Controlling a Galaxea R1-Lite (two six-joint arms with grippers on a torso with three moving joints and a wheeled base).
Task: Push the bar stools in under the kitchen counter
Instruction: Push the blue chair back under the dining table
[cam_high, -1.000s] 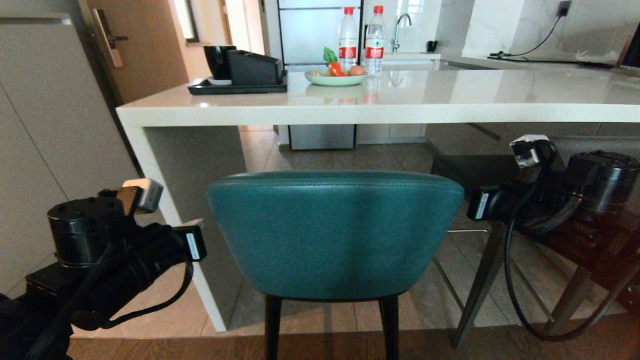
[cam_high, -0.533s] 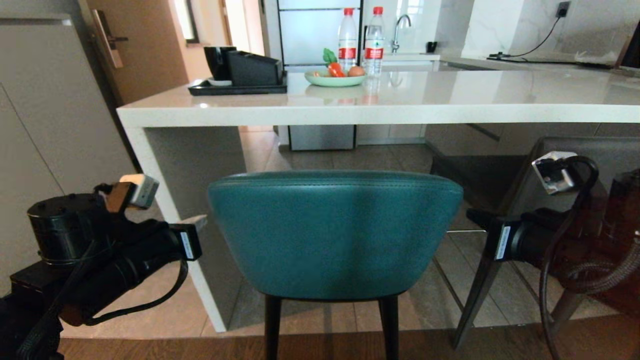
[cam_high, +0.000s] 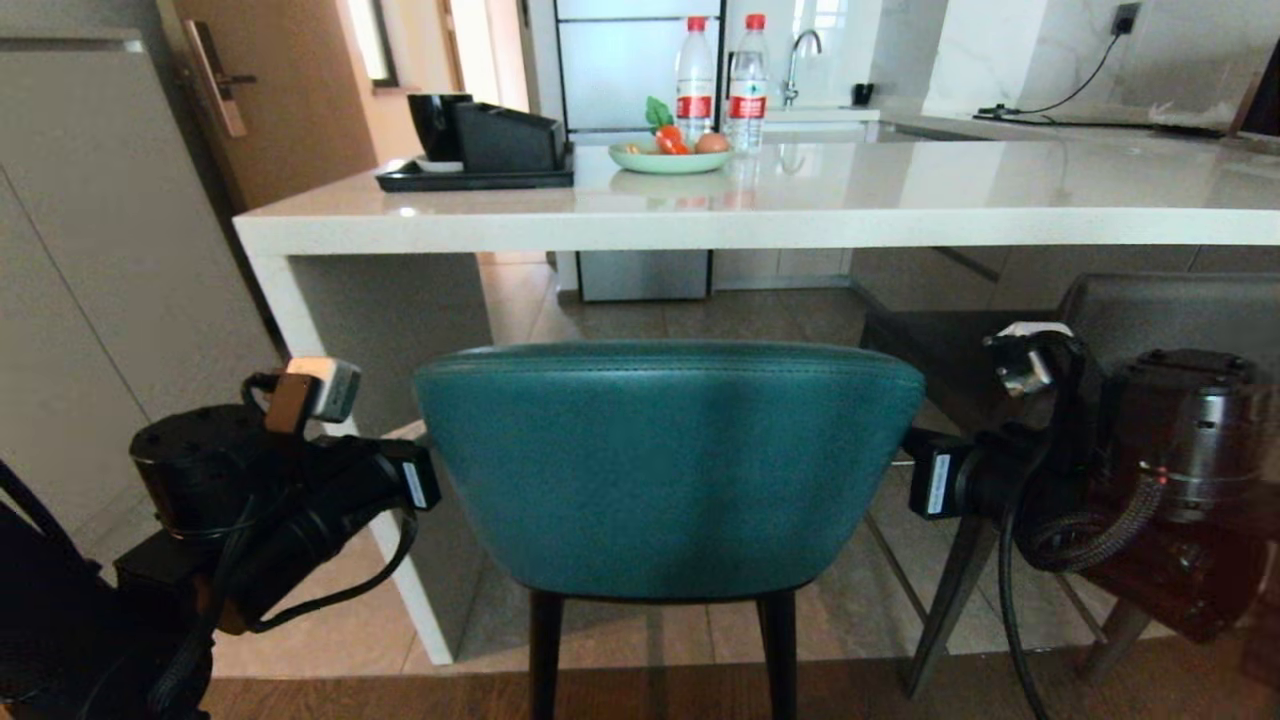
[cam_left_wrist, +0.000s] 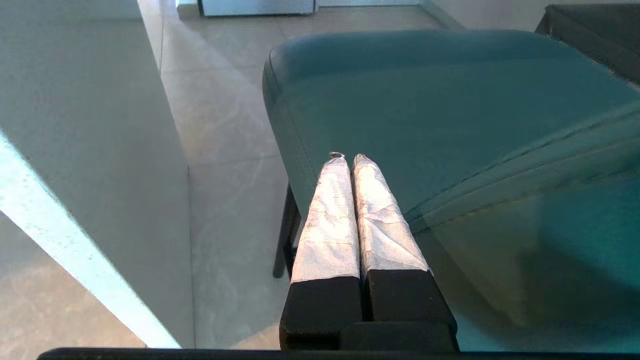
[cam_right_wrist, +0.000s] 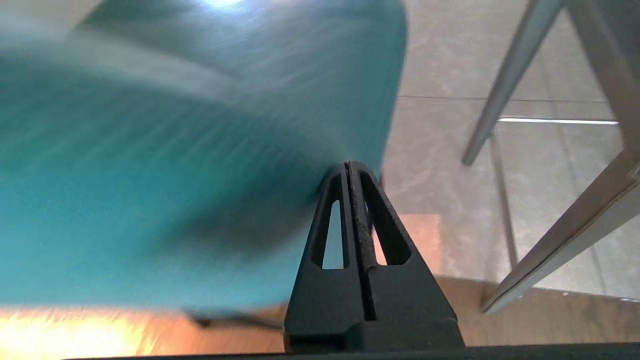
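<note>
Inspection found both arms drawn in toward the tall stool with the curved teal leather back and thin black legs (cam_high: 668, 465), compared with half a second before. The left gripper (cam_left_wrist: 347, 159), fingers pressed together and grasping nothing, had shifted closer to the stool's left flank and lay just beside the seat edge. The right gripper (cam_right_wrist: 349, 166), likewise clenched on nothing, had sunk slightly and moved inward to the right edge of the backrest; actual contact could not be confirmed. The teal stool itself had not moved and stood outside the long glossy white stone counter (cam_high: 760, 225), its back short of the thick front edge. The boxy dark-grey leather stool with grey legs (cam_high: 1160, 310) sat to the right, mostly beneath the slab. Judgement: the arms were bracketing the backrest, and the push had yet to begin.
</note>
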